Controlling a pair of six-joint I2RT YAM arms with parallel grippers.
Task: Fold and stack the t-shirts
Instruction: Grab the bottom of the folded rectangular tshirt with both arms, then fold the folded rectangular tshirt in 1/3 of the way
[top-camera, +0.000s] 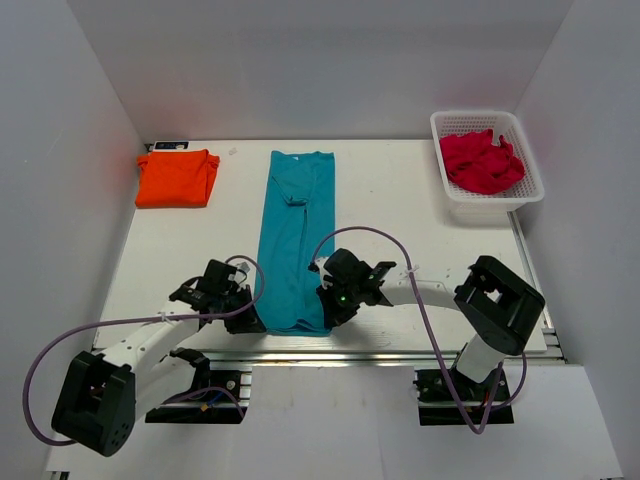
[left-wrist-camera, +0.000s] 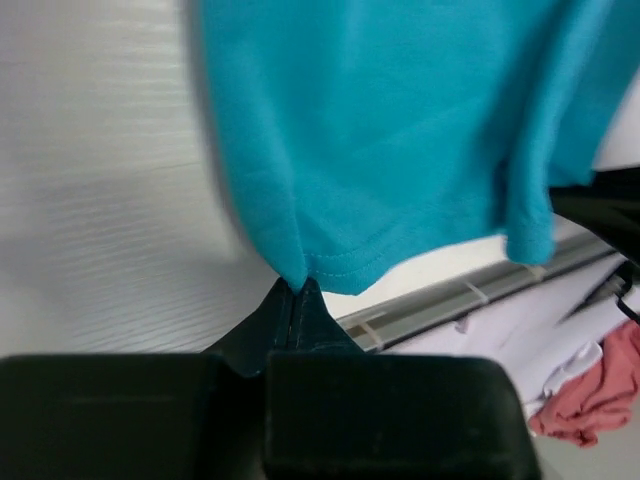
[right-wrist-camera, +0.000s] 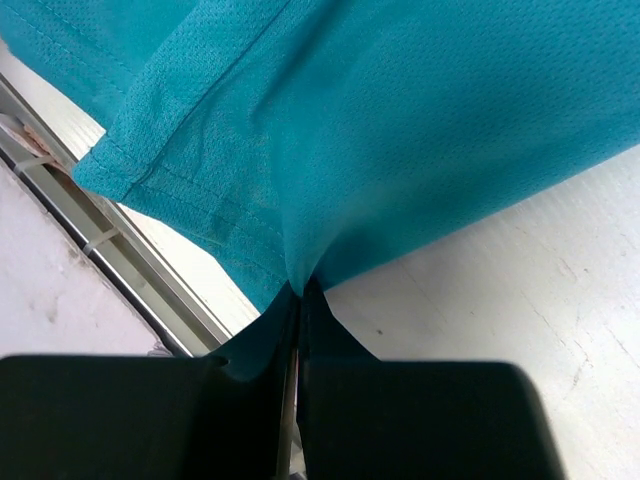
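A teal t-shirt (top-camera: 295, 240) lies as a long narrow strip down the middle of the table, collar at the far end. My left gripper (top-camera: 252, 322) is shut on its near left hem corner (left-wrist-camera: 300, 268). On the other side, my right gripper (top-camera: 327, 311) is shut on the near right hem corner (right-wrist-camera: 300, 270). The teal cloth (left-wrist-camera: 400, 130) hangs just past each pair of fingertips. A folded orange t-shirt (top-camera: 177, 177) rests at the far left corner.
A white basket (top-camera: 500, 196) at the far right holds crumpled red cloth (top-camera: 482, 162). The table's metal front rail (top-camera: 330, 343) runs just in front of both grippers. A dark label (top-camera: 168, 146) lies behind the orange shirt.
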